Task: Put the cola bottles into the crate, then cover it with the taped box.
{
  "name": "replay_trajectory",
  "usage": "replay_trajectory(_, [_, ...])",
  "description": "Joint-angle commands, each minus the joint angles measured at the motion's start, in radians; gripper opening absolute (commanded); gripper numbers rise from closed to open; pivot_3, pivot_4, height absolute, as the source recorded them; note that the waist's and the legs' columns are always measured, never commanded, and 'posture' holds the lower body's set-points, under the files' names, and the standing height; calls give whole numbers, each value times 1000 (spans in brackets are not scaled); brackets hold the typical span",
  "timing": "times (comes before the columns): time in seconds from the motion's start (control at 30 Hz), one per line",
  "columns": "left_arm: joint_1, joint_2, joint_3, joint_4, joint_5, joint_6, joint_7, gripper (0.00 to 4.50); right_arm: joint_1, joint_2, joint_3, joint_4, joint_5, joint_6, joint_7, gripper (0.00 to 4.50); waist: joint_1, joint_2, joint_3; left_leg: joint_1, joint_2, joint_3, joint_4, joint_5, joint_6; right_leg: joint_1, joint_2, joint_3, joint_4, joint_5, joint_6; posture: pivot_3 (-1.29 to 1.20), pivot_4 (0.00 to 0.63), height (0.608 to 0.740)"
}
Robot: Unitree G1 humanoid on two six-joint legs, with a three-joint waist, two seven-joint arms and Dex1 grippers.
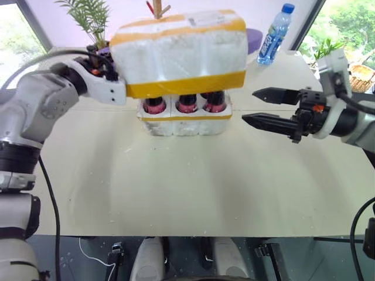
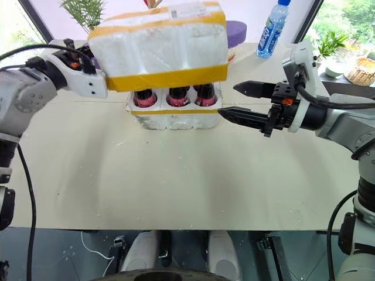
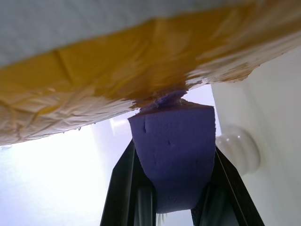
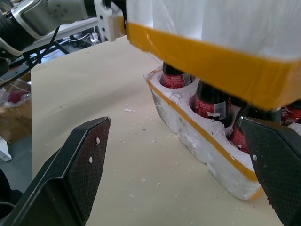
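The taped box (image 1: 179, 52), white foam with wide yellow bands, hangs just above the crate (image 1: 184, 124) and hides the bottle tops. Three cola bottles (image 1: 187, 104) with red labels show in the crate's front wells, under the box's lower rim. My left gripper (image 3: 176, 188) is at the box's left end, shut on a purple foam tab (image 3: 174, 155) fixed to the box's yellow tape. My right gripper (image 1: 249, 106) is open, level with the crate and just to its right, pointing at it with nothing between its fingers (image 4: 80, 169).
The cream table (image 1: 176, 187) has bare room in front of the crate. A blue-capped water bottle (image 1: 274, 34) stands at the back right next to a purple object (image 1: 254, 40). A potted plant (image 1: 91, 17) is at the back left.
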Motion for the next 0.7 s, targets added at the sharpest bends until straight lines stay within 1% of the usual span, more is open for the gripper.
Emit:
replay_trajectory(0.03, [-20, -13, 4, -25, 41, 40, 42, 508, -12, 7, -33, -2, 5, -25, -14, 4500, 0, 0, 0, 0, 0, 0, 0, 0, 0, 0, 0, 0, 0, 0, 0, 0, 150, 740])
replay_trajectory(0.13, [7, -20, -17, -29, 40, 2, 52, 508, -16, 18, -27, 1, 8, -26, -23, 4500, -1, 0, 0, 0, 0, 0, 0, 0, 0, 0, 0, 0, 0, 0, 0, 0, 150, 740])
replay_trajectory(0.23, [67, -13, -22, -38, 16, -31, 45, 1761, -13, 24, -24, 3, 6, -26, -31, 4500, -4, 1, -1, 0, 0, 0, 0, 0, 0, 0, 0, 0, 0, 0, 0, 0, 150, 740])
replay_trajectory(0.33, [125, -8, -5, -75, 3, -42, 39, 3269, -2, 23, -29, 0, 9, -24, -31, 4500, -2, 1, -1, 1, 1, 0, 0, 0, 0, 0, 0, 0, 1, 0, 0, 0, 150, 740])
replay_trajectory(0.37, [145, -5, 6, -90, -7, -40, 30, 3679, 3, 22, -31, 1, 8, -24, -31, 4500, -1, 1, -1, 1, 1, 0, 0, 0, 0, 0, 0, 0, 1, 0, 0, 0, 150, 740])
replay_trajectory(0.47, [220, 10, 61, -151, -79, -22, -10, 3679, 26, 16, -36, 7, -6, -30, -29, 4500, 1, 1, -1, 0, 1, 0, 0, 0, 0, 0, -1, 0, 0, 0, 0, 0, 150, 740])
replay_trajectory(0.57, [335, 19, 174, -240, -241, 61, -93, 3679, 53, 5, -42, 25, -35, -41, -30, 4500, 0, 1, -1, 0, 1, 0, 0, 0, 0, 0, -1, 0, 0, 0, 0, 0, 150, 740])
replay_trajectory(0.63, [418, 10, 279, -316, -399, 160, -174, 3679, 66, -1, -43, 31, -48, -48, -27, 4500, -4, 1, -1, 1, 2, 0, 0, 0, 0, 0, -1, 1, 0, 0, 0, 0, 150, 740])
replay_trajectory(0.67, [459, -8, 355, -362, -526, 259, -235, 3679, 73, -5, -45, 32, -54, -50, -23, 4500, -6, 1, -1, 1, 2, 0, 0, 0, 0, 0, -1, 1, 1, 0, 0, 0, 150, 740])
replay_trajectory(0.7, [488, -18, 407, -398, -615, 334, -277, 3679, 77, -7, -46, 33, -58, -53, -20, 4500, -6, 1, -1, 1, 3, 0, 0, 0, 0, 0, 0, 0, 1, 0, 0, 0, 150, 740])
